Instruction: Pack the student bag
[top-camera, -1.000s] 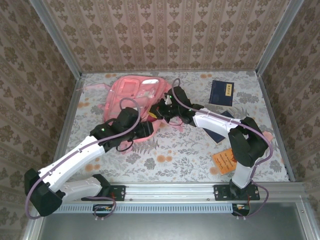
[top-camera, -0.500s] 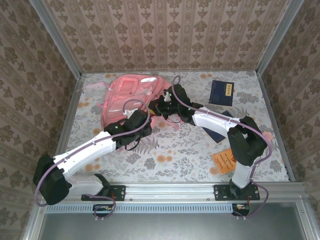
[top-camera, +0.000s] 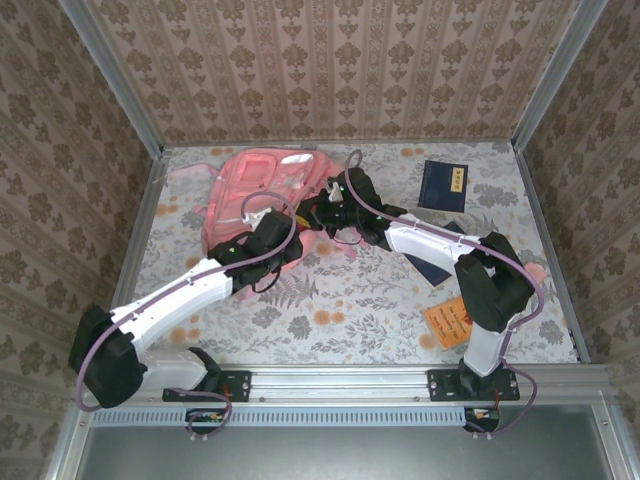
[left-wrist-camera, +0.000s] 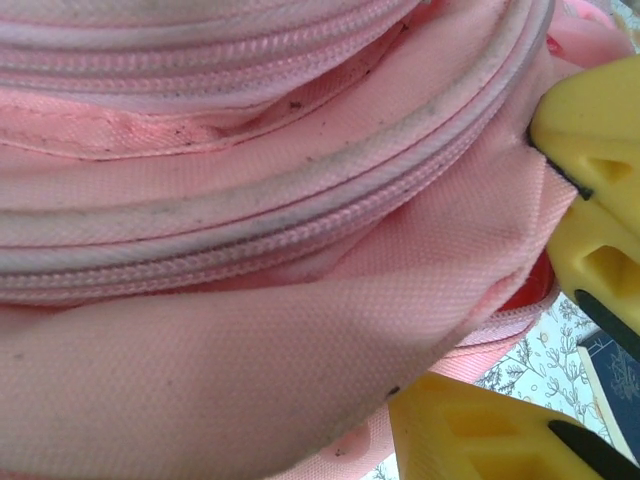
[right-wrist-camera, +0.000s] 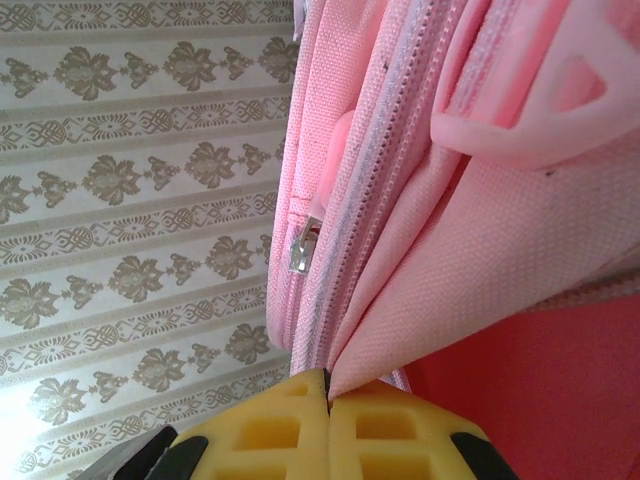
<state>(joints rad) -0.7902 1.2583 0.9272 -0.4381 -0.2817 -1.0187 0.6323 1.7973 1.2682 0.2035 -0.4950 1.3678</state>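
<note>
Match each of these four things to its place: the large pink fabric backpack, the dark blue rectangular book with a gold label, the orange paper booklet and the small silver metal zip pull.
Things
1. large pink fabric backpack
2. dark blue rectangular book
3. orange paper booklet
4. small silver metal zip pull

Places
a. near side, right
b. on a pink zip track
c. far side, left of centre
d. far side, right

Pairs: 1-c; 2-d; 3-a; 4-b

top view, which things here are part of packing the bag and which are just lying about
In the job: student bag, left pincer and right pincer, both gripping its fabric.
Lying about: dark blue book, orange booklet, dark notebook; all untouched, possibly for packing later.
</note>
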